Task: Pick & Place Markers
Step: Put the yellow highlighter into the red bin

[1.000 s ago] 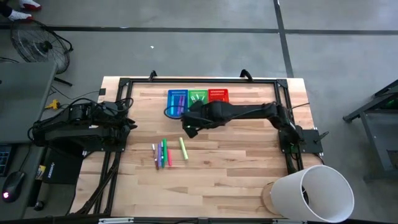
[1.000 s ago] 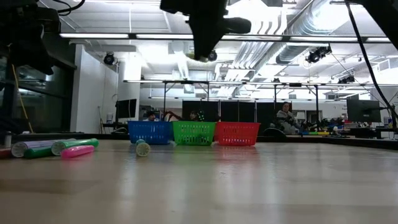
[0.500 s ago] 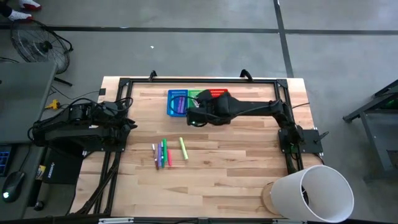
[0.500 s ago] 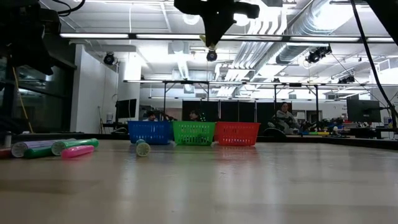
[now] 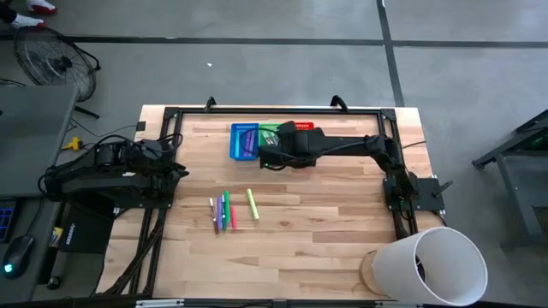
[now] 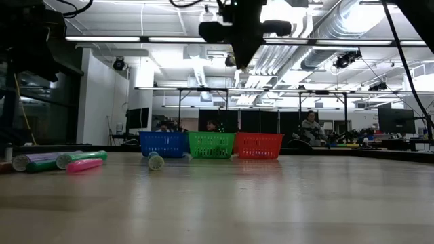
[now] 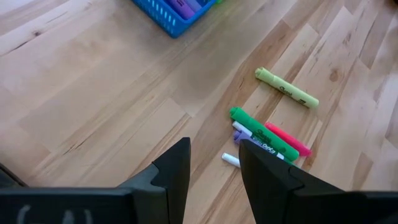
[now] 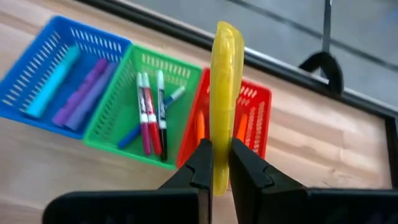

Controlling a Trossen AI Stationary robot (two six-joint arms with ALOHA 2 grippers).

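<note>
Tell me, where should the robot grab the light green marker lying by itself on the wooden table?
Probably around the middle of the light green marker, coming from straight above. It lies flat and apart from the other markers, so fingers can fit either side of its thin barrel.

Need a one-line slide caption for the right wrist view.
Right gripper holds a yellow marker upright above the blue basket, green basket and red basket.

place: robotics lab / open industrial workspace
floor: bare concrete (image 5: 257,77) with dark seam lines
ceiling: exposed ducts (image 6: 339,34), strip lights (image 6: 115,38)
background: rows of benches, monitors (image 6: 397,120), seated people (image 6: 310,125)
rig: wooden table (image 5: 325,231) with black frame, two dark arms mounted on it
extras: floor fan (image 5: 51,62), mouse (image 5: 17,254) on a side desk
</note>
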